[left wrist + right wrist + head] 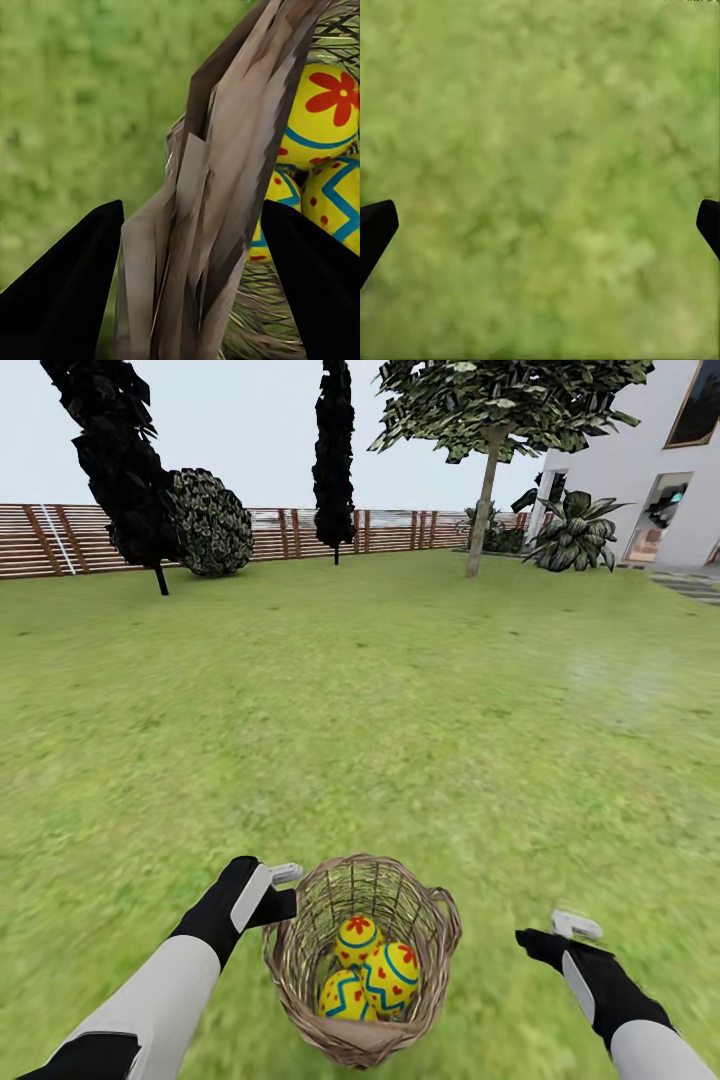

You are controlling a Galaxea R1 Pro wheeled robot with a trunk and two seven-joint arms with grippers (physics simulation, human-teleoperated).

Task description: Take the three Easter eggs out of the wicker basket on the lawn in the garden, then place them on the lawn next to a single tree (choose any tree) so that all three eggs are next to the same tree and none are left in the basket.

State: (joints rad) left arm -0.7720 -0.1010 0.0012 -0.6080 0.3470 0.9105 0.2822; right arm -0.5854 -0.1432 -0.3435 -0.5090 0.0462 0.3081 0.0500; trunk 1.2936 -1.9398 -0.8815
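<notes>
The lawn (pixel 400 690) runs back to a fence (pixel 300 532) and a pale-trunked tree (pixel 486 490). On the near grass, the basket (pixel 440 945) holds all three eggs (pixel 390 975). The left tool (pixel 191 225) straddles the basket's rim, clenched on it; the right tool (pixel 540 225) hangs released over bare grass.

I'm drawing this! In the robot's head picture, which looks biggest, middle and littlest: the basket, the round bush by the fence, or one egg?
1. The wicker basket looks biggest, but it is very near the camera.
2. The round bush looks smaller only because it is far away by the fence.
3. One egg looks littlest.
</notes>
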